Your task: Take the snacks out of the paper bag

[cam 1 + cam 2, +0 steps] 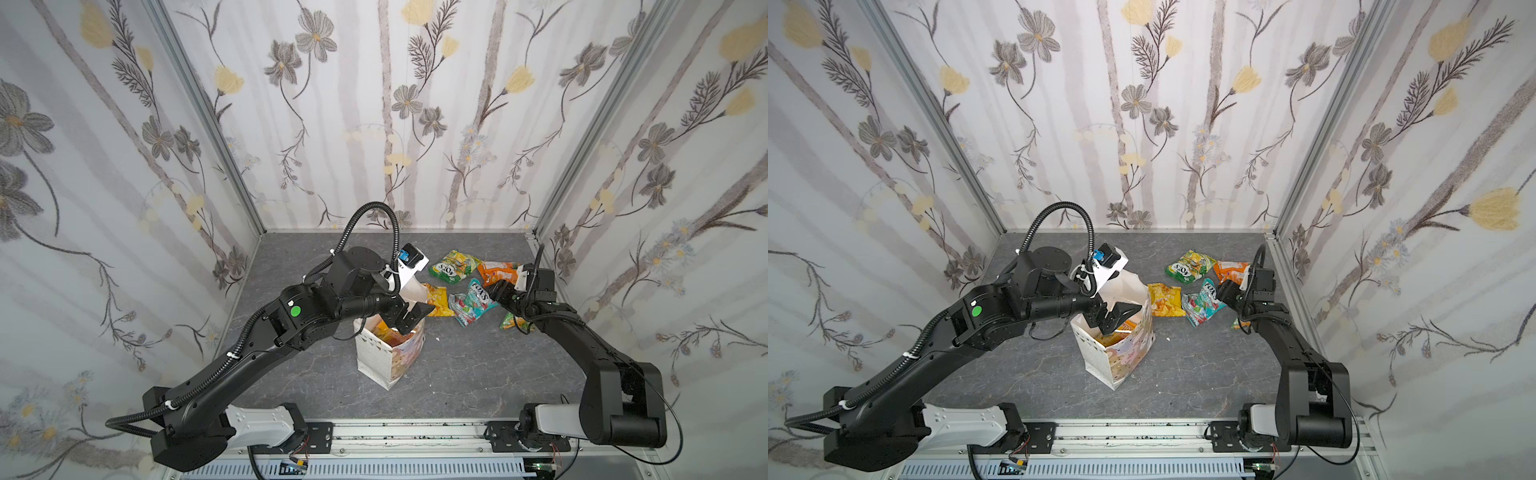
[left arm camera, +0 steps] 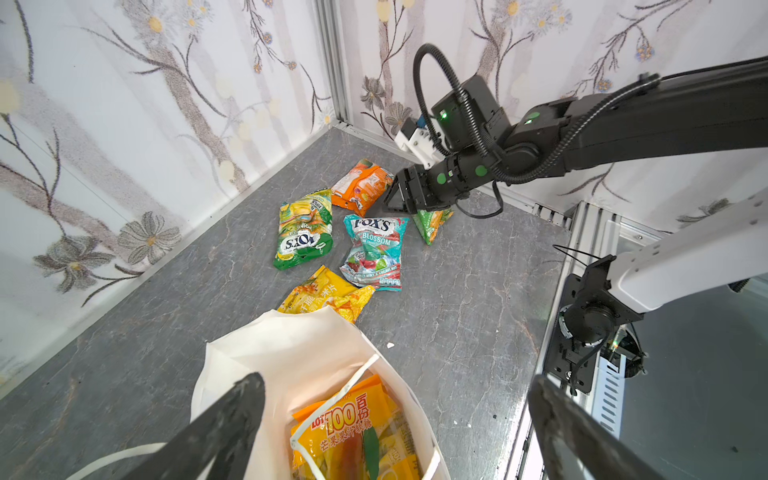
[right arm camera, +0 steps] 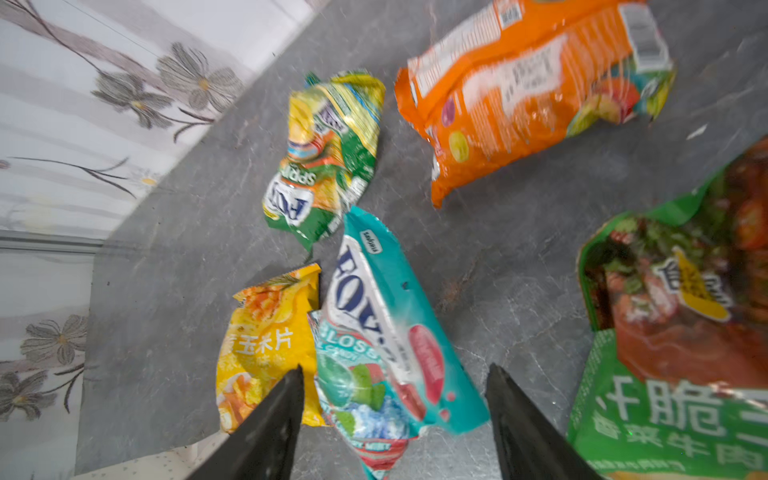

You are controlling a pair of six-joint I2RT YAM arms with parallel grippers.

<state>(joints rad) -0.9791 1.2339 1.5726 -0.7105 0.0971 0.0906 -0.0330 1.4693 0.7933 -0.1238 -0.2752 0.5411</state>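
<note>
I see a white paper bag with dots on one side and pastel faces on another, and an orange-yellow mango packet. The table is grey and veined. I count a green-yellow packet, an orange packet, a yellow packet, a white-teal packet and a green-orange packet.

arms: black — white bases | corrugated cables | green dots

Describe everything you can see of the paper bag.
The paper bag is white, matt paper, dotted on one side, with pastel cartoon printing on the adjoining face. It stands upright on the grey table, mouth open, walls slightly creased. One white cord handle droops inside over an orange-yellow mango packet, the only content visible. The open left gripper hangs at its mouth; contact is unclear. A yellow packet lies just behind its far rim.
</note>
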